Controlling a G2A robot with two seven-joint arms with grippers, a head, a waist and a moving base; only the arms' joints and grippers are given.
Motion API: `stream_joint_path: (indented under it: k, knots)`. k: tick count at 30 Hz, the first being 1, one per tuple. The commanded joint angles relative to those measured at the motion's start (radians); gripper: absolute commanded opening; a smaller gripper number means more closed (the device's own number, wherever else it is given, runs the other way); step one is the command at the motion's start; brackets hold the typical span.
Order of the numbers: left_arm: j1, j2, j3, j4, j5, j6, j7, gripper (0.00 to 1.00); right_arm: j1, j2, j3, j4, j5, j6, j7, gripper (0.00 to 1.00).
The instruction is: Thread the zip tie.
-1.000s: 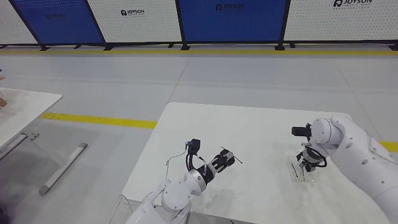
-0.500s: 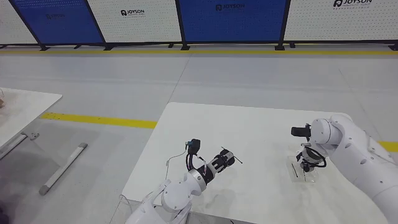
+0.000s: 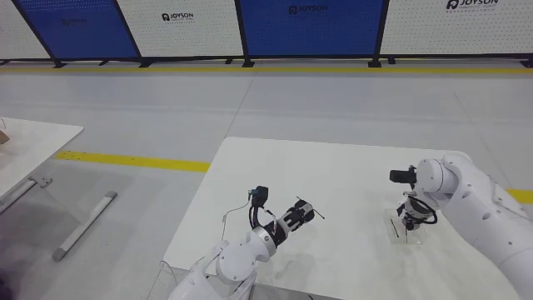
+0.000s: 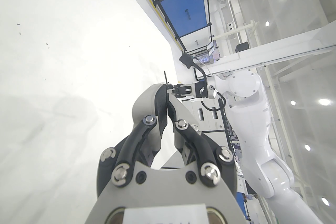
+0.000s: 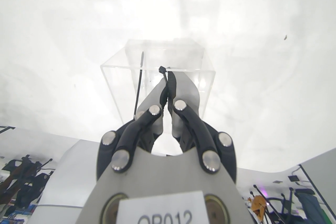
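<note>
Right wrist view, right gripper (image 5: 168, 84) pinching zip tie (image 5: 162, 69); clear box (image 5: 115, 88) beyond

I'm working in an industrial hall: grey floor (image 3: 166, 108), yellow floor line (image 3: 133, 162), blue-and-white perforated partition panels (image 3: 308, 8) far off.

Bright glare across table (image 5: 78, 12)

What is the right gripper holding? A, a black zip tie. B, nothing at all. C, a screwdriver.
A: the right gripper is shut on a thin black zip tie, whose head pokes out at the tips, in front of a clear box.
</note>
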Motion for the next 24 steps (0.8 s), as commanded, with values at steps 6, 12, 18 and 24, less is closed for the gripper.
stream_joint_path:
  k: [6,12,18,24]
  knots:
    - [0.0,0.0,0.0,0.0,0.0,0.0,0.0,0.0,-0.012,0.016,0.008,-0.056,-0.026,0.016,0.0,0.0]
    - [0.0,0.0,0.0,0.0,0.0,0.0,0.0,0.0,-0.022,0.044,0.029,-0.102,-0.039,0.036,0.0,0.0]
    - [0.0,0.0,0.0,0.0,0.0,0.0,0.0,0.0,-0.047,0.084,0.075,-0.191,-0.054,0.057,-0.004,0.0]
    - [0.0,0.0,0.0,0.0,0.0,0.0,0.0,0.0,-0.075,0.109,0.118,-0.247,-0.066,0.057,-0.04,0.0]
